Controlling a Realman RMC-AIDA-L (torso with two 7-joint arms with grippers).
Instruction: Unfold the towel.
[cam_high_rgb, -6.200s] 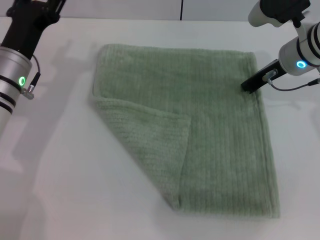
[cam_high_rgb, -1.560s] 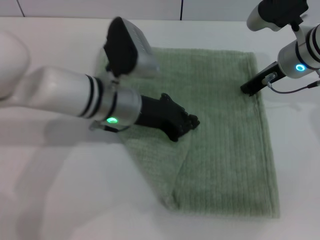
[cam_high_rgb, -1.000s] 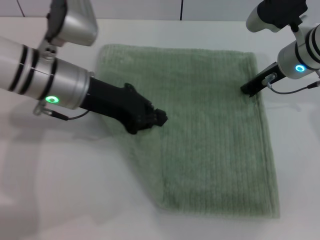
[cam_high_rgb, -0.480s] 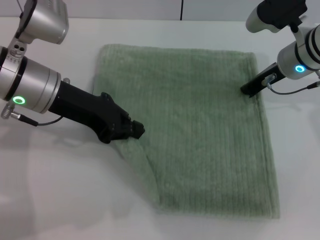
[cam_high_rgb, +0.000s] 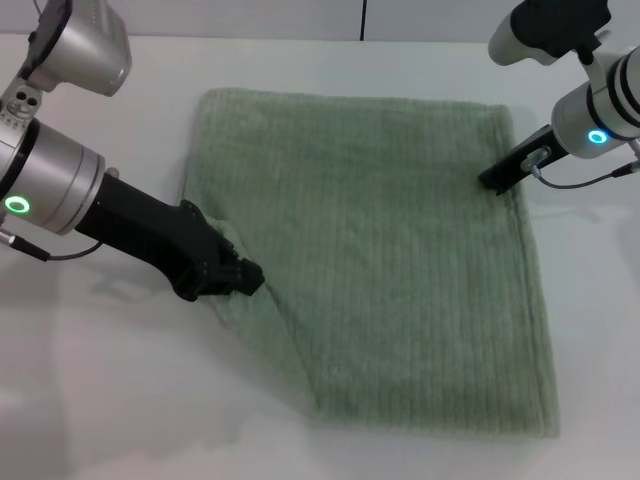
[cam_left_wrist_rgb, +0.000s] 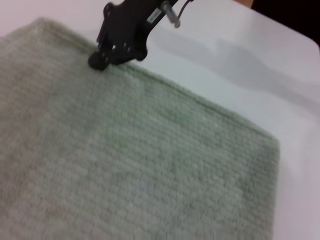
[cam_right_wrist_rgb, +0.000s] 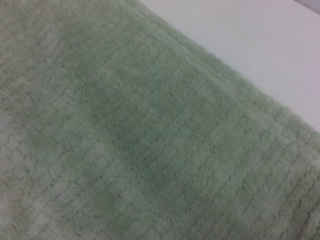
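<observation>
The pale sage-green towel (cam_high_rgb: 400, 250) lies flat on the white table, with only a narrow fold left along its lower-left edge. My left gripper (cam_high_rgb: 238, 279) is shut on the folded-over corner at that edge, low over the table. My right gripper (cam_high_rgb: 494, 181) is shut, its tips down on the towel's right hem near the far corner; I cannot tell whether it pinches the hem or only presses on it. It also shows in the left wrist view (cam_left_wrist_rgb: 100, 59) beyond the towel (cam_left_wrist_rgb: 125, 160). The towel (cam_right_wrist_rgb: 125, 130) fills the right wrist view.
The white table (cam_high_rgb: 120, 400) runs bare to the left and in front of the towel. Its back edge meets a wall just beyond the towel's far hem. My left arm (cam_high_rgb: 50, 180) reaches in from the left.
My left gripper has pulled the folded corner left and toward the near side, so the flap has opened out and the fold has shrunk. The right gripper has held still.
</observation>
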